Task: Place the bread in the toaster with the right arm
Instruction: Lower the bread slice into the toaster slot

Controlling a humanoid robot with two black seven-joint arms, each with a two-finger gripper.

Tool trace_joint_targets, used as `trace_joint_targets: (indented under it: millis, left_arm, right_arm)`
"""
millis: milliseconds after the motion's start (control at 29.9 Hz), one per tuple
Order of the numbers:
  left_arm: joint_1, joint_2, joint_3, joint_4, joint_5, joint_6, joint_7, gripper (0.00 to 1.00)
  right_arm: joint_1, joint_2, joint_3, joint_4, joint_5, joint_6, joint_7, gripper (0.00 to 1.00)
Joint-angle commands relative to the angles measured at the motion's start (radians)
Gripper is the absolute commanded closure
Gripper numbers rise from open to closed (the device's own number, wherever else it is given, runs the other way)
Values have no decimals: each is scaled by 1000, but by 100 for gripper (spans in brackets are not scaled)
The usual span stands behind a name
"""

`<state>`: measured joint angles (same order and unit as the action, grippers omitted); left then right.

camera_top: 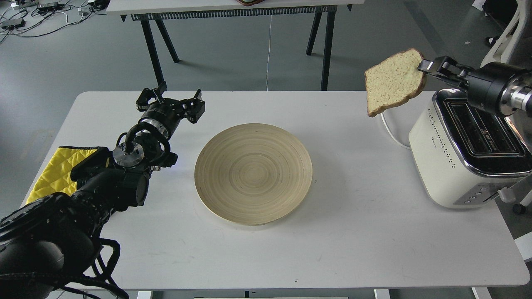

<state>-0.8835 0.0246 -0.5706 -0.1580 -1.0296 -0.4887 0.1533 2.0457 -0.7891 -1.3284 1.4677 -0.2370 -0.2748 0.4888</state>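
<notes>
The slice of pale tan bread (394, 81) hangs in the air, tilted, above the table's far right and just left of the toaster. My right gripper (424, 66) is shut on the bread's upper right edge, its arm coming in from the right over the toaster. The cream-white toaster (453, 158) with a chrome top and two open slots (478, 128) stands at the table's right edge, below and right of the bread. My left gripper (171, 100) is open and empty at the table's far left.
A round wooden plate (254, 173) lies bare at the middle of the white table (353, 241). A yellow quilted cloth (54, 170) lies at the left edge under my left arm. A white cord (388, 133) runs left of the toaster. A second table (232, 8) stands beyond.
</notes>
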Motion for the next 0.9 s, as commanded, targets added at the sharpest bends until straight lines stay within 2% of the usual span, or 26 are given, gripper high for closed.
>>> trace_joint_targets:
  millis: [0,267,869]
  left_arm:
    - [0,2,0,0,0,0,0,0]
    - [0,0,0,0,0,0,0,0]
    - [0,1,0,0,0,0,0,0]
  right_arm:
    - [86,2,-121,0,1,-32,0,98]
    - [254,8,-336,11,-4,-30,0,98]
    - [353,28,-569,85,-47,-26,0,98]
